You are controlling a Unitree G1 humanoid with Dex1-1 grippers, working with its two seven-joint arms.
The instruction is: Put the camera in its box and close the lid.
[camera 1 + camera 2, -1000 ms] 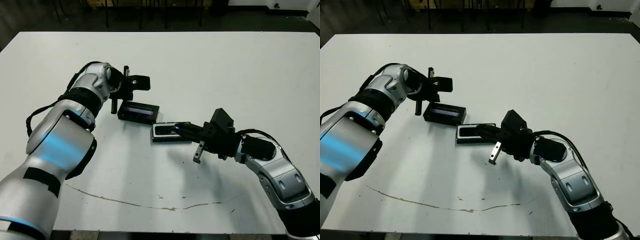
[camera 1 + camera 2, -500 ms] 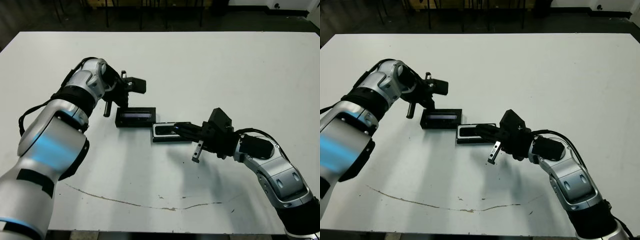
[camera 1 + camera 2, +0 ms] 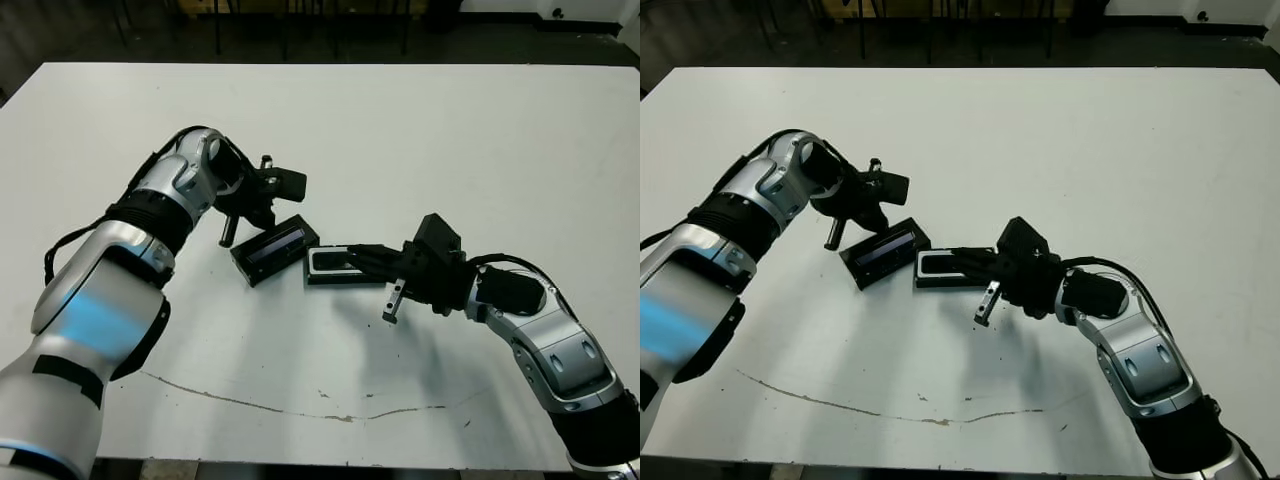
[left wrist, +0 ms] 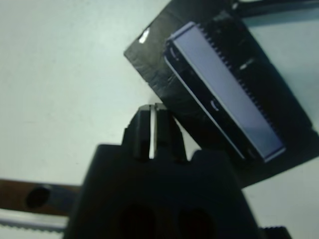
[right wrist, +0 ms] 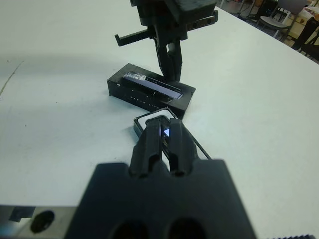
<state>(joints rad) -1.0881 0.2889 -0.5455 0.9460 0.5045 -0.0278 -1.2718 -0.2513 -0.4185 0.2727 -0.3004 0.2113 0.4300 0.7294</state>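
Observation:
The box (image 3: 312, 270), a black tray with white lining, lies at mid-table. The camera (image 3: 335, 263) lies inside it, its bluish screen glowing between my right gripper's fingers in the right wrist view. My right gripper (image 3: 362, 256) reaches over the box from the right, shut. The lid (image 3: 277, 250) lies just left of the box, tilted, its pale strip (image 4: 224, 94) facing up. My left gripper (image 3: 262, 215) is shut, its tips touching the lid's far edge.
A thin dark crack line (image 3: 300, 405) runs across the white table (image 3: 480, 150) near its front edge. Chair legs and dark floor show beyond the far edge.
My left gripper has swung right and nearer, turning the lid from lying level to tilted, its near end closer to me. The right gripper and box have hardly moved.

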